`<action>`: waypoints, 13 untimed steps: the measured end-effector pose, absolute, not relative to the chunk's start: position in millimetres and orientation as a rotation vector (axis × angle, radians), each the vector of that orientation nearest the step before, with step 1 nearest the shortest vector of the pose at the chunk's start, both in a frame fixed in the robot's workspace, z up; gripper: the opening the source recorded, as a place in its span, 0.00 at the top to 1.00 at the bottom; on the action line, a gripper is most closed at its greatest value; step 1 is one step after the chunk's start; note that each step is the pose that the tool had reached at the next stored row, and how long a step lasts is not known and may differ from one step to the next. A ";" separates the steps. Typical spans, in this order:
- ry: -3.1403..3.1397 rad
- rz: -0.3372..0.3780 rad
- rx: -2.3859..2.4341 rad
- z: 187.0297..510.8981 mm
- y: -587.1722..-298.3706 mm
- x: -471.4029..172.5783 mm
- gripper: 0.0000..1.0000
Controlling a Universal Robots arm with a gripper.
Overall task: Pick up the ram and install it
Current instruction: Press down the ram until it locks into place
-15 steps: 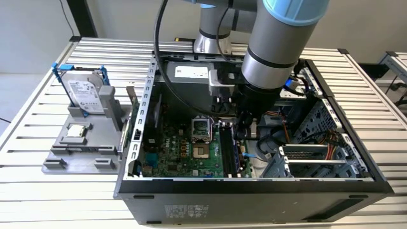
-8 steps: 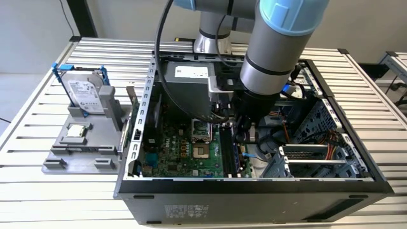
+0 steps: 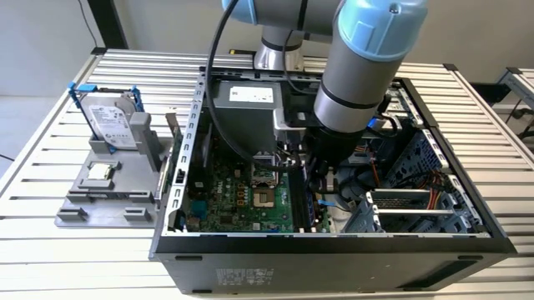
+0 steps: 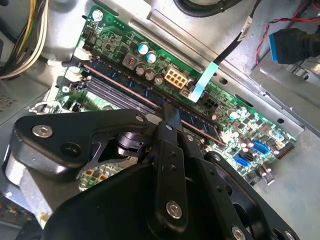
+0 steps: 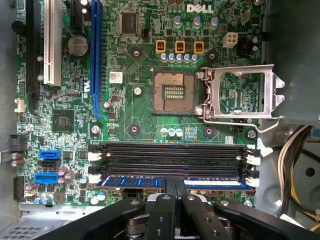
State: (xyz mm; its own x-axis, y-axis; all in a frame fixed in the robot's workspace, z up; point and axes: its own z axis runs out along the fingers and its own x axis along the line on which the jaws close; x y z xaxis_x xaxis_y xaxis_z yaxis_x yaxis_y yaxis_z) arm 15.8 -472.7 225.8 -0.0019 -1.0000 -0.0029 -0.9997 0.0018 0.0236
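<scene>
Down inside the open case [image 3: 179,187], the gripper [image 5: 174,186] pinches the ram [image 5: 135,182] at its middle, fingers [image 5: 168,187] narrow on its top edge; it sits in the nearest slot. Beyond lie three empty slots [image 5: 172,159], then the CPU socket [image 5: 173,92].

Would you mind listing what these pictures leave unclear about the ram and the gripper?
- Ram seating: in both wrist views, the gripper covers its middle, so full insertion is unclear.
- Ram slots: in the exterior view, the arm partly hides them.
- Ram label: too small to make out.
</scene>
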 end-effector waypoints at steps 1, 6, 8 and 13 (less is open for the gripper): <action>-2.211 -0.029 2.210 224.2 -472.7 15.9 1.00; -2.207 -0.029 2.214 220.1 -472.7 16.1 1.00; -2.208 -0.030 2.215 226.8 -472.2 16.2 1.00; -2.208 -0.029 2.214 249.9 -472.5 16.1 1.00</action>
